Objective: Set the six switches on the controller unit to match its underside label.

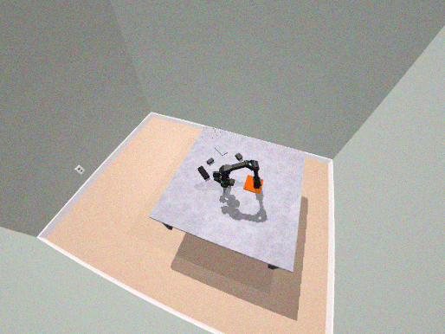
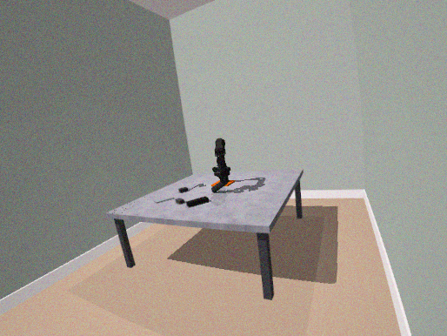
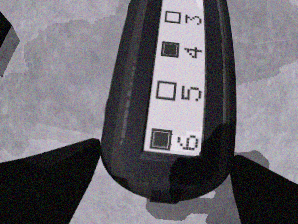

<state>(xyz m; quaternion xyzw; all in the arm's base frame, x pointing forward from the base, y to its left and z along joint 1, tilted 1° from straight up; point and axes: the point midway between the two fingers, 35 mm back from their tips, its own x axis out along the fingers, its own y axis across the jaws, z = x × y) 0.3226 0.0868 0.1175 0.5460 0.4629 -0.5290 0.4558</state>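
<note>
The dark controller unit (image 3: 120, 110) (image 2: 216, 188) has its underside facing the wrist camera. On its white label (image 3: 182, 112), square 3 is empty, 4 filled, 5 empty and 6 filled. Squares 1 and 2 are beyond the top of the wrist view. The rocker switches are hidden. My gripper (image 3: 168, 157) (image 1: 257, 184) points down over the grey bench, its fingers against both sides of the unit near the label's 6 end. The unit seems tilted, its 6 end nearest the camera. Whether it touches the bench is hard to tell.
The orange mat (image 1: 248, 183) (image 2: 230, 183) lies to one side of the gripper. A long black module (image 1: 203, 173) (image 2: 197, 201) and two small dark blocks (image 1: 210, 161) (image 1: 239, 157) lie around the gripper's side. A thin-lined item (image 1: 222, 154) lies farther back. A dark object (image 3: 6, 42) shows at the wrist view's left edge.
</note>
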